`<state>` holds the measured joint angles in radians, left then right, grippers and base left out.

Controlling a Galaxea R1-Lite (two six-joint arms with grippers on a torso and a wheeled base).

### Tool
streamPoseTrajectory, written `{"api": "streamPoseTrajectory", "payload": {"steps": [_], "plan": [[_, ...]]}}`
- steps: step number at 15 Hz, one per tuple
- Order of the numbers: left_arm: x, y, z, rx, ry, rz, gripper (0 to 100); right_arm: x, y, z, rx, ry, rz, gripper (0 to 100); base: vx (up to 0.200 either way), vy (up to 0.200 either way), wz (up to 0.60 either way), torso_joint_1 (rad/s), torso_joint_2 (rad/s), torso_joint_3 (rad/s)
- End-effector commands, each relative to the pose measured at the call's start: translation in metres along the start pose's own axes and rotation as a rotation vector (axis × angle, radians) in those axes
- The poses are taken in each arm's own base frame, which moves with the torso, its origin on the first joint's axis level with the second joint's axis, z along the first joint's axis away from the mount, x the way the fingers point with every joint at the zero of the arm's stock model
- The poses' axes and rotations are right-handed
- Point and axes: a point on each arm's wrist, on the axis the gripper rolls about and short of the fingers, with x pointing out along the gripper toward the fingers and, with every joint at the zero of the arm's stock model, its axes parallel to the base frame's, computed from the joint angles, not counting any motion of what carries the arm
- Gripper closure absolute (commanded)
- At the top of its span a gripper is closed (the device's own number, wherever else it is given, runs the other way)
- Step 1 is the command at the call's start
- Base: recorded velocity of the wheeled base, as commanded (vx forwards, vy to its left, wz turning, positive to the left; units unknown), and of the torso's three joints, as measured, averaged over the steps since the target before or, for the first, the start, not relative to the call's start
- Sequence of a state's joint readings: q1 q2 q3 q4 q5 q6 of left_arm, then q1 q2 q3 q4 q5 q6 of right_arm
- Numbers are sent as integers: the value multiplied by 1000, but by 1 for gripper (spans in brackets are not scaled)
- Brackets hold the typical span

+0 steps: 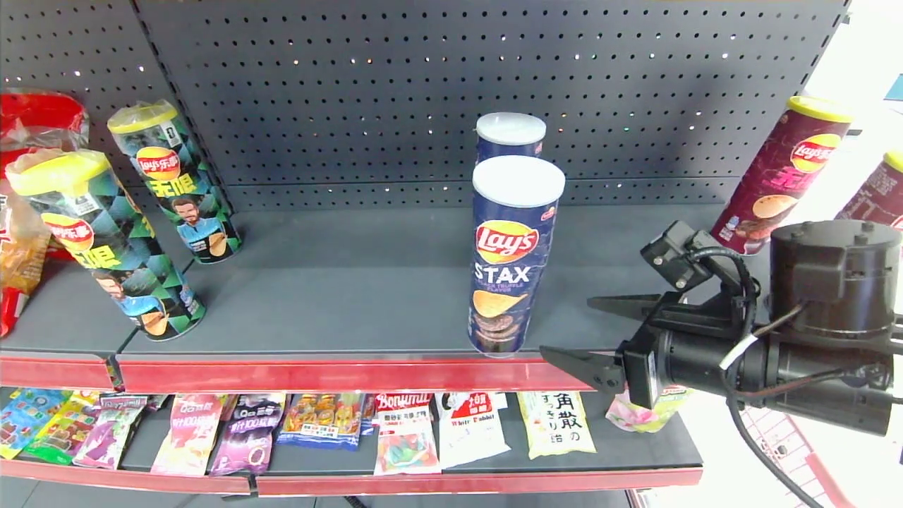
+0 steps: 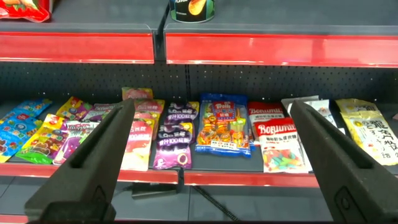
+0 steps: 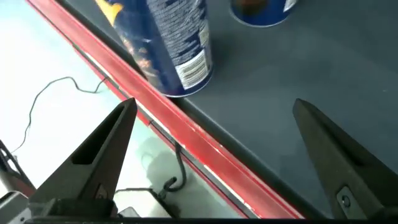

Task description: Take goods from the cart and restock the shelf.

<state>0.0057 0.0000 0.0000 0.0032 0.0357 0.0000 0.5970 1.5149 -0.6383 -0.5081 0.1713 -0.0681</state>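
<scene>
- Gripper on the right arm [image 1: 566,326] is held level at the front of the upper shelf [image 1: 338,282], just right of the front blue can [image 1: 511,261]. Its fingers are spread wide with nothing between them: one lies over the red lip [image 1: 317,374], the other over the grey deck.
- Seen from the right wrist, that can [image 3: 177,46] stands upright just inside the red lip [image 3: 186,130], ahead of the spread fingers and clear of both.
- Left gripper [image 2: 212,104] sits lower, facing the lower shelf [image 2: 205,177], its fingers also wide apart and empty.
- Second blue can [image 1: 509,137] stands upright directly behind the first, near the pegboard; both have their white lids on.
- Two green cans [image 1: 106,240] stand at the left of the deck and two maroon cans [image 1: 779,176] at the right, all lidded.
- Candy bags [image 1: 317,423] lie in a row along the lower shelf.
- Bare deck lies between the green cans and the blue pair, and between the blue pair and the maroon cans.
</scene>
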Motion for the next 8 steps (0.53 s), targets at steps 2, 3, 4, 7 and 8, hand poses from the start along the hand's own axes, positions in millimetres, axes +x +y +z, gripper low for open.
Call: {"api": "streamPoseTrajectory", "payload": {"steps": [2,3,4,7,8], "plan": [[0,0,0,0,0,1,0,9,5,-1,-14,-8,24,0,0,0,0,0,0,0],[0,0,0,0,0,1,0,11,4,-1,-18,-16,24,0,0,0,0,0,0,0],[0,0,0,0,0,1,0,17,4,-1,-27,-13,24,0,0,0,0,0,0,0],[0,0,0,0,0,1,0,22,7,-2,-40,-6,42,0,0,0,0,0,0,0],[0,0,0,0,0,0,0,24,7,-1,-42,-4,43,0,0,0,0,0,0,0]]}}
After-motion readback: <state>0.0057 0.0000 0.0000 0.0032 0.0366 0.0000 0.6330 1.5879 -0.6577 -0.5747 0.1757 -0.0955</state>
